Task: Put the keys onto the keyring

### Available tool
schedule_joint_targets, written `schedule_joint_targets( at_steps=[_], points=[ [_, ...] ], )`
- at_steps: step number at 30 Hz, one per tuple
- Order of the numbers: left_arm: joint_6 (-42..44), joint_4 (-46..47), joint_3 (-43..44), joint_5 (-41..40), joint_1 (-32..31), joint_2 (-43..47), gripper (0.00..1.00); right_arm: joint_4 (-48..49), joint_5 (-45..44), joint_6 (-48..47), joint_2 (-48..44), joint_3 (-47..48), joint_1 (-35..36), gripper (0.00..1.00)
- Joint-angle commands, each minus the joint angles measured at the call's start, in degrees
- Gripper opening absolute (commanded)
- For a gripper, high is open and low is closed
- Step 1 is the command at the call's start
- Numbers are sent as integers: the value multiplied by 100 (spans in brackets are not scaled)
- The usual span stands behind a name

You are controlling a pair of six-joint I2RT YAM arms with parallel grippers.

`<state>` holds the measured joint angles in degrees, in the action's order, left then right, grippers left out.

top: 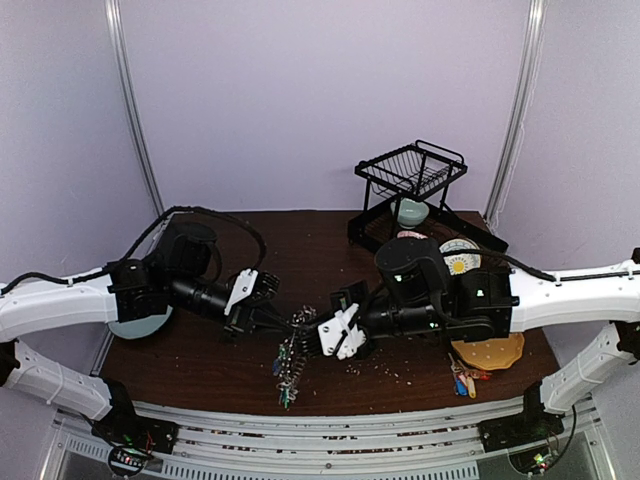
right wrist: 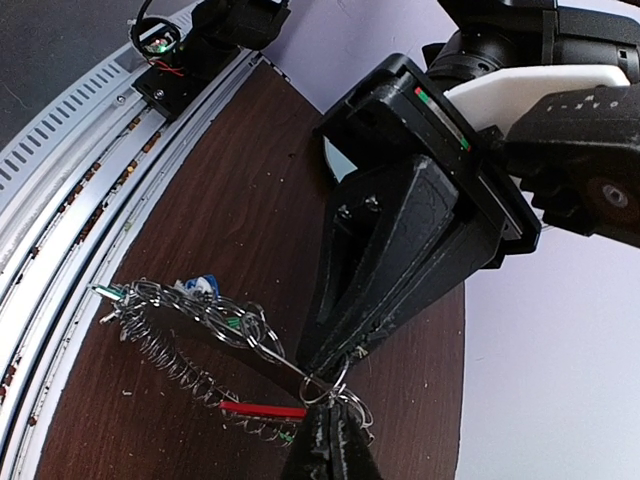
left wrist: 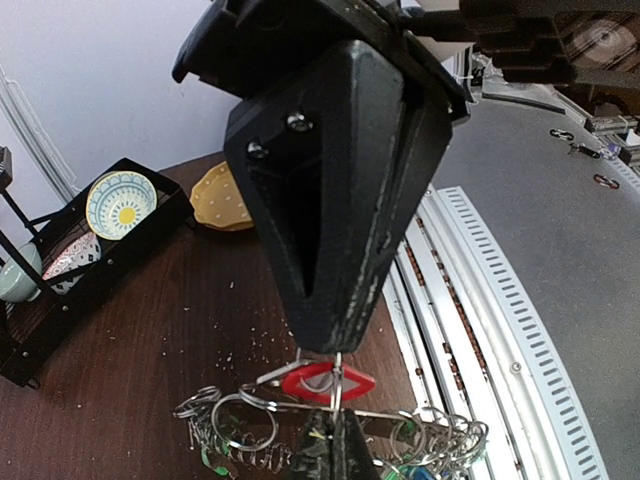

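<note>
Three bowls [left wrist: 120, 203], rack [top: 410, 170] beyond keyring [top: 290, 360]

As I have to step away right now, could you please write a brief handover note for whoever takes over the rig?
Left gripper: shut, its tip at the keyring's wire.
Right gripper: shut, its tip meeting the left one from the opposite side. Which one pinches what cannot be told.
Keyring: at their tips, already strung with green and blue keys.
Red-tagged key: right at the fingertips, apparently being threaded. Whether it is fully on cannot be told.
Left to do: finish that key, then probably the loose bunch lying by the right arm.
</note>
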<state>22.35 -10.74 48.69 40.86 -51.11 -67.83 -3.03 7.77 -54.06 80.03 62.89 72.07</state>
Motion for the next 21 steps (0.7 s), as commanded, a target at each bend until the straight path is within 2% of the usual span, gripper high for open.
schedule_joint_targets(
  at_steps=[1,21],
  points=[
    [-83,591,-20,-135,-13,190,0,-133,157,10,-195,-25,17,0],
    [-337,1074,-223,-158,-5,428,0,244,278,285,-271,-350,25,0]
  ],
)
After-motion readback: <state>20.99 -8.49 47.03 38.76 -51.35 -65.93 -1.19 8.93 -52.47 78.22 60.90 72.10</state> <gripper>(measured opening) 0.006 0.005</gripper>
